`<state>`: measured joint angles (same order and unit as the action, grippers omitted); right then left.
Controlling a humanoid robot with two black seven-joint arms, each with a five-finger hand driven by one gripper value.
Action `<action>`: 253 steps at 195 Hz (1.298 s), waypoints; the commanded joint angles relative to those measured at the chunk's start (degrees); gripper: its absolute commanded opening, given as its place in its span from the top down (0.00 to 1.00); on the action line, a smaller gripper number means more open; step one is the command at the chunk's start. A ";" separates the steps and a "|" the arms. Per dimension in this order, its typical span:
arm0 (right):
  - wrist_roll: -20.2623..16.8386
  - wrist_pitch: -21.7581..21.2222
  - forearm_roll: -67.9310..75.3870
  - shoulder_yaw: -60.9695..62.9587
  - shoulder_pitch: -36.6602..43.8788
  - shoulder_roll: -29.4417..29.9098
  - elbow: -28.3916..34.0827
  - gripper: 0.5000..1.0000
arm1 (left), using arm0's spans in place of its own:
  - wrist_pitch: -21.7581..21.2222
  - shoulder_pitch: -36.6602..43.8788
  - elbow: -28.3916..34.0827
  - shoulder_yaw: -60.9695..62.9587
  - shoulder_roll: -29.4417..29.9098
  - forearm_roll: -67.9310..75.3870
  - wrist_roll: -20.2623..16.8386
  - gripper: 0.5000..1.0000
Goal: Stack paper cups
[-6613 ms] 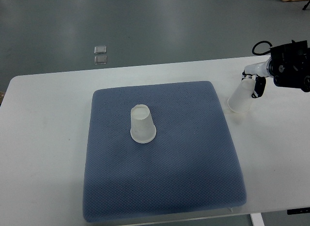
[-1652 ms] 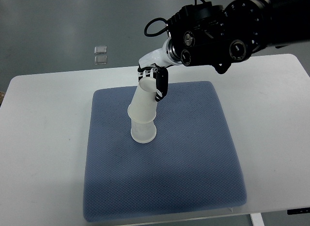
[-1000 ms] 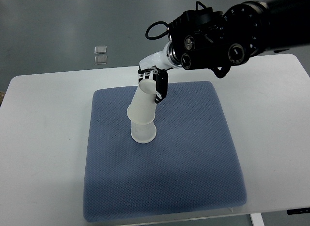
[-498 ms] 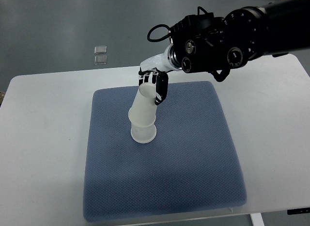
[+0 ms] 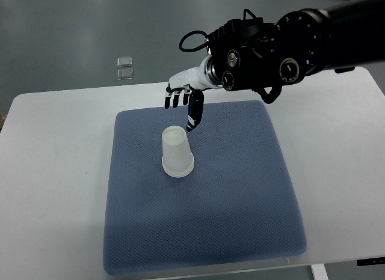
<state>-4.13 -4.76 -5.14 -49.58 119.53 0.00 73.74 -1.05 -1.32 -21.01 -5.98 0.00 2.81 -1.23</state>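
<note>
Even, diffuse overhead light leaves the white worktop (image 5: 54, 172) bright, shadows faint, focus sharp, with soft sheen on the floor (image 5: 72, 27).

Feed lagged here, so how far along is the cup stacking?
Done: one upside-down cup stack stands alone on the blue pad. In hand: nothing; the right hand is open just above and behind it. Left: no other loose cups show, so probably only pulling away.

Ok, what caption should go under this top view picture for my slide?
Right hand open above the stacked paper cups, upside down on the blue mat.
</note>
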 commanded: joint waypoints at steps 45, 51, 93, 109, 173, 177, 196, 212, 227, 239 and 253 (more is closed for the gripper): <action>0.52 11.26 8.57 4.14 -5.62 0.00 -6.59 0.32 | -0.09 0.00 0.09 -0.09 0.00 0.00 0.00 0.00; 1.23 13.81 10.24 5.46 -7.29 0.00 -7.73 0.32 | 0.00 0.00 0.09 0.00 0.00 0.00 0.00 0.00; 4.65 26.55 15.87 27.08 -21.97 -2.20 -13.27 0.32 | 0.00 0.00 0.00 0.09 0.00 0.00 0.00 0.00; 7.29 30.07 17.45 37.52 -29.60 -4.57 -14.67 0.31 | 0.00 0.00 -0.09 0.09 0.00 0.00 0.00 0.00; 12.12 24.18 18.33 75.32 -56.59 -10.99 -17.66 0.28 | 0.00 0.00 0.09 0.00 0.00 0.00 0.00 0.00; 12.48 23.57 18.33 76.64 -57.73 -10.99 -18.19 0.28 | 0.00 0.00 0.09 0.00 0.00 0.00 0.00 0.00; 13.53 19.26 18.33 81.13 -61.96 -10.55 -20.74 0.26 | 0.00 0.00 0.09 0.09 0.00 0.00 0.00 0.00; 13.71 13.38 18.33 84.03 -66.00 -10.72 -22.32 0.25 | 0.00 0.00 0.09 0.09 0.00 0.00 0.00 0.00; 14.50 7.83 18.33 87.63 -69.34 -10.99 -23.90 0.24 | 0.00 0.00 0.09 0.09 0.00 0.00 0.00 0.00; 14.59 2.22 18.33 90.35 -71.97 -10.99 -25.66 0.21 | 0.00 0.00 0.09 0.09 0.00 0.00 0.00 0.00; 14.94 -3.94 18.24 92.03 -74.44 -10.81 -28.47 0.21 | 0.00 0.00 0.09 0.09 0.00 0.00 0.00 0.00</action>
<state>10.36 -0.68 13.18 39.68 48.52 -10.94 48.58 -1.05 -1.32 -20.92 -5.88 0.00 2.81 -1.23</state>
